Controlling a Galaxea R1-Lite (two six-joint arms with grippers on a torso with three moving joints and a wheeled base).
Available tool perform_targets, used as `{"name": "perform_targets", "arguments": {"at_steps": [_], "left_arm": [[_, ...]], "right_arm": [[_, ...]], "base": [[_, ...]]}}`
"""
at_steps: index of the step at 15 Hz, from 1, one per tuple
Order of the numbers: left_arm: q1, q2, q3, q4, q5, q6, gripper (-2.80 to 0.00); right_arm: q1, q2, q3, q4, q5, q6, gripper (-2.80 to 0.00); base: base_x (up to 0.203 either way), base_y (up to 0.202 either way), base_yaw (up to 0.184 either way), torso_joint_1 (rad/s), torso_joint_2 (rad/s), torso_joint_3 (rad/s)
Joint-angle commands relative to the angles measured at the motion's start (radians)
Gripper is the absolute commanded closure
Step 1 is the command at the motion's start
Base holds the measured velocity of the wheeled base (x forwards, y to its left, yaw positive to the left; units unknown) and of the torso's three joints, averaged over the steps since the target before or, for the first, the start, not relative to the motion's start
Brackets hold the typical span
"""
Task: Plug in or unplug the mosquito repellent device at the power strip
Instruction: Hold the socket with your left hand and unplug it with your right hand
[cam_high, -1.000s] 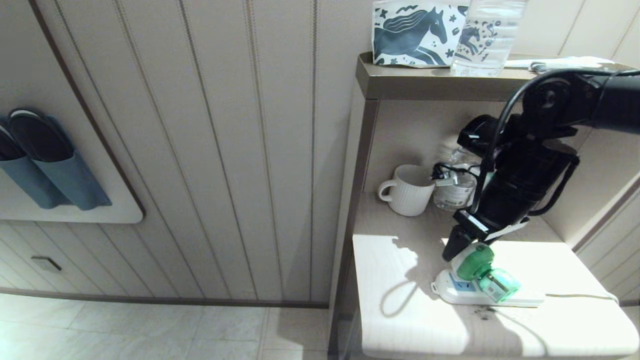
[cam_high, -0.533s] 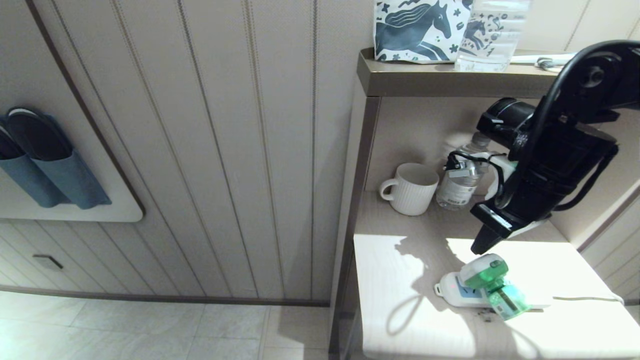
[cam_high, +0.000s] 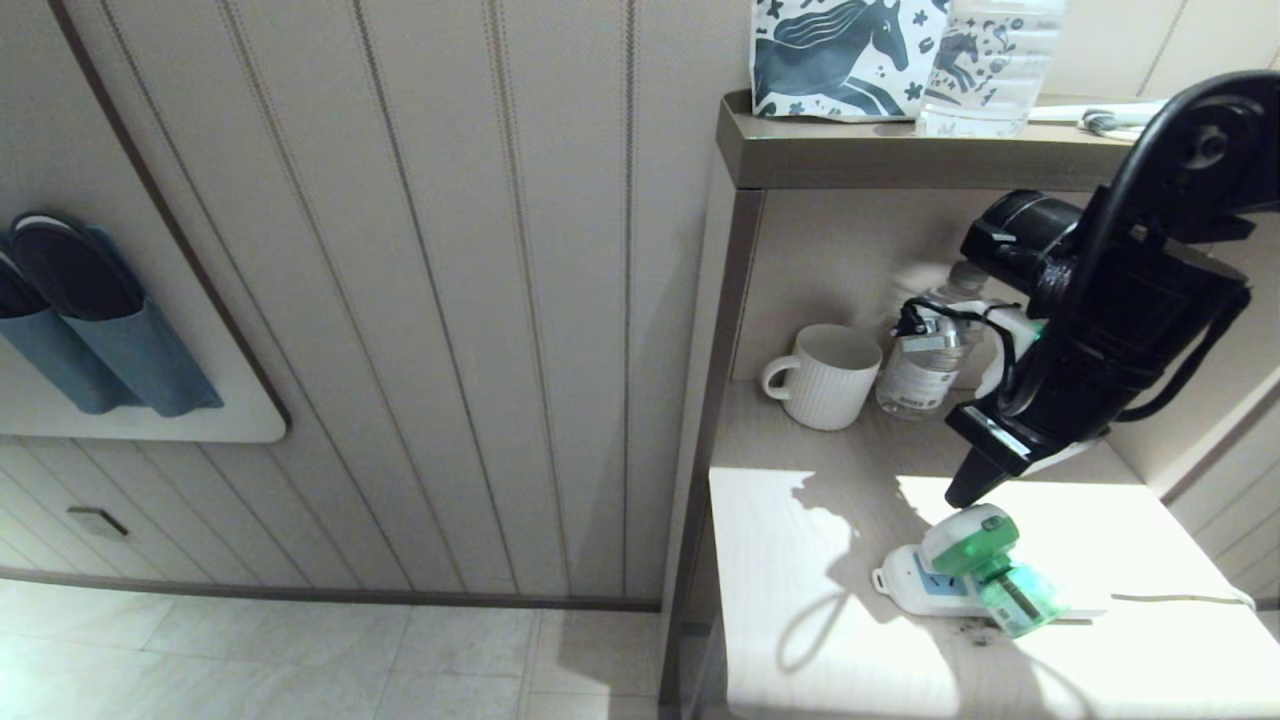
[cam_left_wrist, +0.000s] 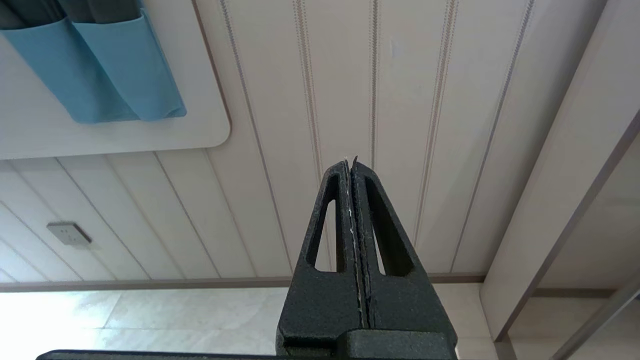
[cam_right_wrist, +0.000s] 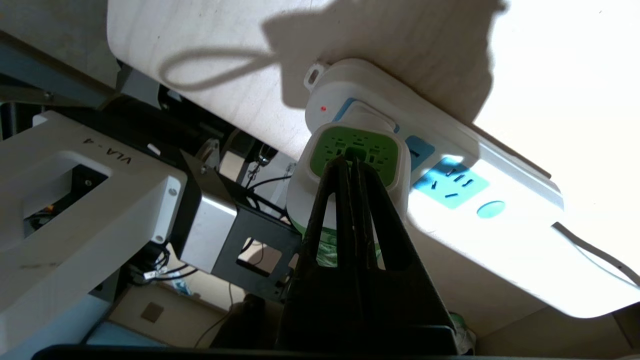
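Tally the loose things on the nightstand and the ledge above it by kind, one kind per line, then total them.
Water bottles: 2, one on the ledge, one beside the mug
Mug: 1
Mosquito repellent device: 1
Power strip: 1
Horse-print pouch: 1
White cable: 1
Total: at least 7

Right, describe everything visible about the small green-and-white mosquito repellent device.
The small mosquito repellent device has a rounded white plastic head with a slotted green centre and a translucent green liquid bottle. It sits plugged into the end socket of the long white power strip on the pale shelf, bottle overhanging the strip's front edge. Nothing grips it.
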Motion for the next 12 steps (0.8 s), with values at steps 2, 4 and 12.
{"name": "perform_targets", "arguments": {"at_steps": [2, 4, 12], "left_arm": [[0.0, 0.0, 0.0, -0.001, -0.001, 0.001, 0.0], [0.0, 0.0, 0.0, -0.001, -0.001, 0.001, 0.0], [0.0, 0.0, 0.0, -0.001, -0.001, 0.001, 0.0]], "right_arm": [[0.002, -0.052, -0.004, -0.054, -0.024, 0.001, 0.0], [0.009, -0.066, -0.004, -0.122, -0.081, 0.012, 0.0], [0.119, -0.16, 0.056, -0.205, -0.211, 0.085, 0.0]], "base": [[0.0, 0.0, 0.0, 0.0, 0.0, 0.0], [0.0, 0.0, 0.0, 0.0, 0.0, 0.0], [0.0, 0.0, 0.0, -0.007, -0.01, 0.008]]}}
